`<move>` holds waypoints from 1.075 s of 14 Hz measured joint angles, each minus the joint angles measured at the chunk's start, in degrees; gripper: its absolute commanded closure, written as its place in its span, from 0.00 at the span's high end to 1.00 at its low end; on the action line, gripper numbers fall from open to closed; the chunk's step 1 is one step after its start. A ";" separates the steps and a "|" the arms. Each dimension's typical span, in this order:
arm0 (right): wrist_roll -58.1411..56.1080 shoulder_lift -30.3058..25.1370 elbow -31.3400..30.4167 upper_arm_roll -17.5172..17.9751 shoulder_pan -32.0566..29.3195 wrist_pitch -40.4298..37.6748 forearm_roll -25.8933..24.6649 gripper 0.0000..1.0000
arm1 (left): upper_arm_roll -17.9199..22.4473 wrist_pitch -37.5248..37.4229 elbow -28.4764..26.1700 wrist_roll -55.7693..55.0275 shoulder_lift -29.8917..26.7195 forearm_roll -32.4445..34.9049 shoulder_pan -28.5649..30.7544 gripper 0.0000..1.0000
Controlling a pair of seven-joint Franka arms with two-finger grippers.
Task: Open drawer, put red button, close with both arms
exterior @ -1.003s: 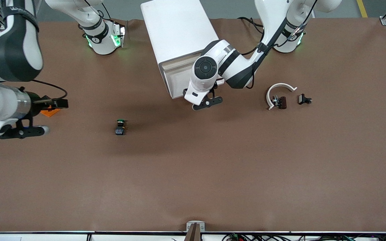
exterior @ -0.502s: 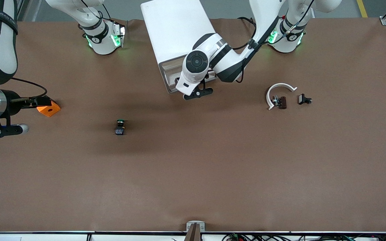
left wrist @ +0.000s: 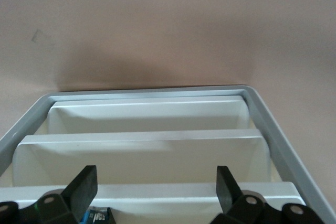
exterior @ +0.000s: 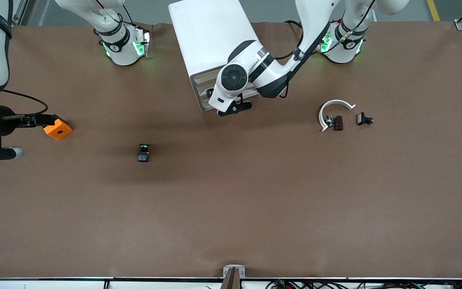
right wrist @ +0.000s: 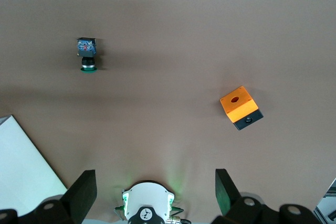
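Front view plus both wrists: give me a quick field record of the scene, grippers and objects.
left gripper: open, at the cabinet's drawer fronts
right gripper: open, up over the right arm's end of the table, holding nothing
cabinet: white, between the arm bases
drawers: cream fronts stacked, none clearly pulled out
red button: not identifiable in any view
green button: on the table, nearer the camera than the cabinet
orange box: toward the right arm's end
white curved part: toward the left arm's end

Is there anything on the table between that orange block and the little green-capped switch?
No. In the right wrist view, only bare brown table lies between the orange block and the green-capped switch.
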 measured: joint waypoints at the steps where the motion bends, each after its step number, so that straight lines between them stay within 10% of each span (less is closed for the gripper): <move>1: 0.01 -0.25 0.11 0.00 -0.07 0.01 -0.01 1.00 | 0.03 -0.50 0.09 0.00 0.00 -0.03 0.19 1.00; 6: 0.01 -2.72 1.36 0.01 -1.09 -0.20 0.01 1.00 | 0.77 -5.62 4.78 0.23 -0.68 3.64 8.70 1.00; 15: -0.22 -6.07 1.34 0.04 -5.67 -1.12 6.24 1.00 | 0.83 -11.34 13.26 3.02 -1.80 33.71 22.66 1.00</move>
